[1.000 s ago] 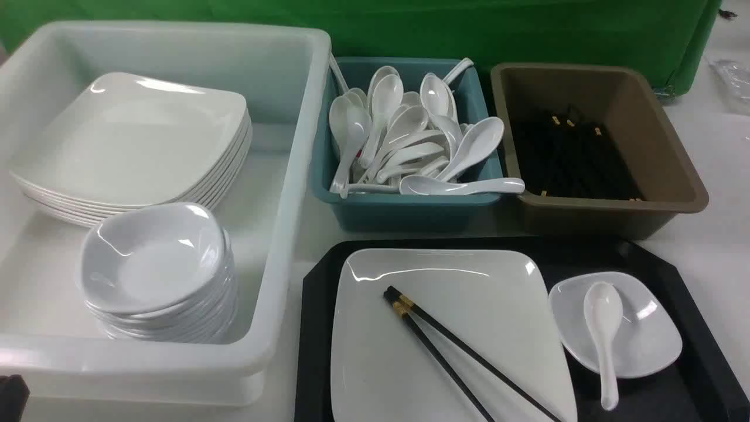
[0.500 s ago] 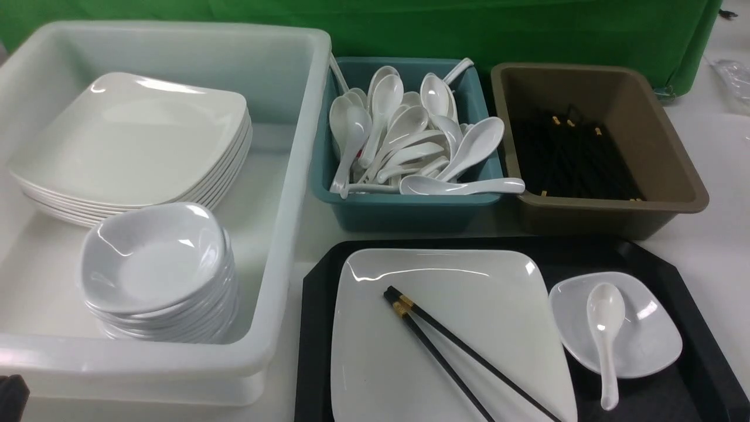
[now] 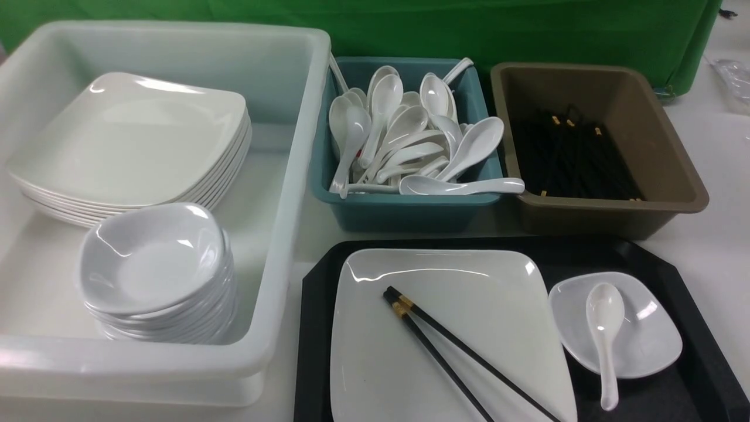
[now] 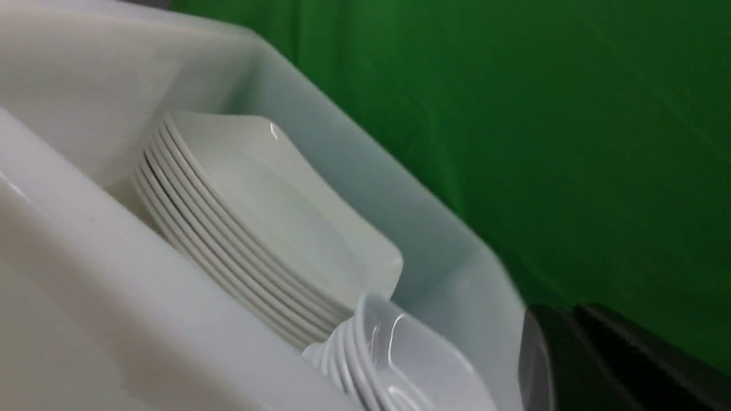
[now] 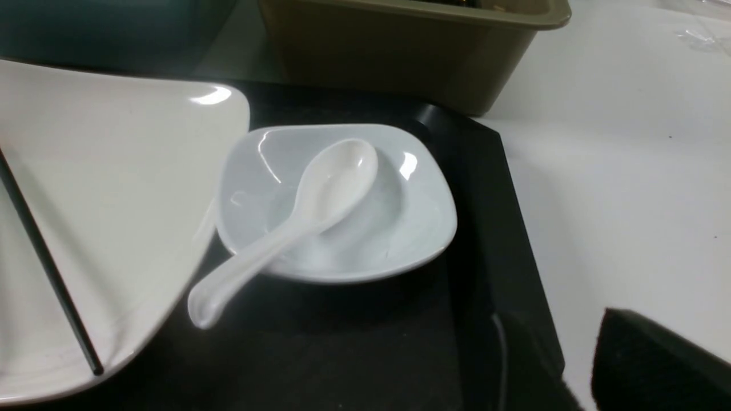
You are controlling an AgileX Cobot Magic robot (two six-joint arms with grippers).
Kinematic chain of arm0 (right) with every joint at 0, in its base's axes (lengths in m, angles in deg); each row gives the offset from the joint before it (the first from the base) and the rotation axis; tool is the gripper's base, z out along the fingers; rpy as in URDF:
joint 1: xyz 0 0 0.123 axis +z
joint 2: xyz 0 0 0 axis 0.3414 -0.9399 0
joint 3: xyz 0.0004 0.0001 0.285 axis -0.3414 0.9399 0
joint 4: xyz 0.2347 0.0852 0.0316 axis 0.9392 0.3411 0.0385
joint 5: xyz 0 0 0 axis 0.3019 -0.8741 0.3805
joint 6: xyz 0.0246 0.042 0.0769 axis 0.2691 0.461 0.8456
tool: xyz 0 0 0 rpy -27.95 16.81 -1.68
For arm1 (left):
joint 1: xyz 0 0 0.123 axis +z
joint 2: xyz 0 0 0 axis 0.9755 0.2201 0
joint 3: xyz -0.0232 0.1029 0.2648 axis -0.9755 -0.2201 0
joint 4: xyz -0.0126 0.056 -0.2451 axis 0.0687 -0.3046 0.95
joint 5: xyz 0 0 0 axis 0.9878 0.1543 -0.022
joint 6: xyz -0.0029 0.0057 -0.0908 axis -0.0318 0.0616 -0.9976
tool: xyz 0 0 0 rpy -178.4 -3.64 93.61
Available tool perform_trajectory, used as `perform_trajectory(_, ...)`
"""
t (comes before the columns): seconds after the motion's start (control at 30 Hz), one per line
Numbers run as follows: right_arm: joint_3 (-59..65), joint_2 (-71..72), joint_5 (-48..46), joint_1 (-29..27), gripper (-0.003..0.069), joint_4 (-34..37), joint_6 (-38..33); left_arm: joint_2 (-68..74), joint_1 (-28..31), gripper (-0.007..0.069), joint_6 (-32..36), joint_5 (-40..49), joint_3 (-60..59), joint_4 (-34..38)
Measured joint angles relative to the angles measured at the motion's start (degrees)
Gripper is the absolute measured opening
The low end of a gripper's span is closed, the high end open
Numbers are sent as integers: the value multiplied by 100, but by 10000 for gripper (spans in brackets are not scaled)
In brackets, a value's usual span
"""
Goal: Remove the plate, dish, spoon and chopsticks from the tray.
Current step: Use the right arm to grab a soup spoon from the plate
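Nothing has yet been cleared from the tray point(image 3: 586, 258): the chopsticks point(image 3: 457, 343) are laid slantwise across the plate point(image 3: 498, 293), and the spoon point(image 3: 604, 316) is rested in the dish point(image 3: 644, 340) beside it, handle overhanging the rim. Like pieces are sorted behind in the white bin point(image 3: 293, 176), teal bin point(image 3: 410, 214) and brown bin point(image 3: 586, 220), presumably the destinations. The left gripper point(image 4: 571, 354) is closed beside the white bin; the right gripper point(image 5: 582, 365), held near the dish, is part open.

One tray point(image 3: 586, 253) holds one plate point(image 3: 480, 293), one dish point(image 3: 644, 343), one spoon point(image 3: 604, 328) and two chopsticks point(image 3: 457, 341). There are three bins: white bin point(image 3: 293, 176), teal bin point(image 3: 404, 214), brown bin point(image 3: 586, 218), their contents too crowded to count.
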Motion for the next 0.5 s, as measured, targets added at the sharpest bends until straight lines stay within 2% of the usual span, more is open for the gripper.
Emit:
perform_trajectory(0.1, 0, 0, 0, 0, 242, 0, 0, 34, 0, 17, -48, 450, 202, 47)
perform_trajectory(0.17, 0, 0, 0, 0, 242, 0, 0, 283, 0, 17, 208, 983, 705, -12)
perform_trajectory(0.27, 0, 0, 0, 0, 242, 0, 0, 1047, 0, 17, 1411, 2191, 1732, -18)
perform_trajectory(0.3, 0, 0, 0, 0, 242, 0, 0, 1176, 0, 17, 1601, 2371, 1869, -6)
perform_trajectory(0.37, 0, 0, 0, 0, 242, 0, 0, 1983, -210, 17, 2542, 3287, 2612, 81)
perform_trajectory(0.47, 0, 0, 0, 0, 242, 0, 0, 2949, -845, 17, 2958, 3721, 3292, 83)
perform_trajectory(0.5, 0, 0, 0, 0, 242, 0, 0, 3058, -896, 17, 2973, 3721, 3352, 83)
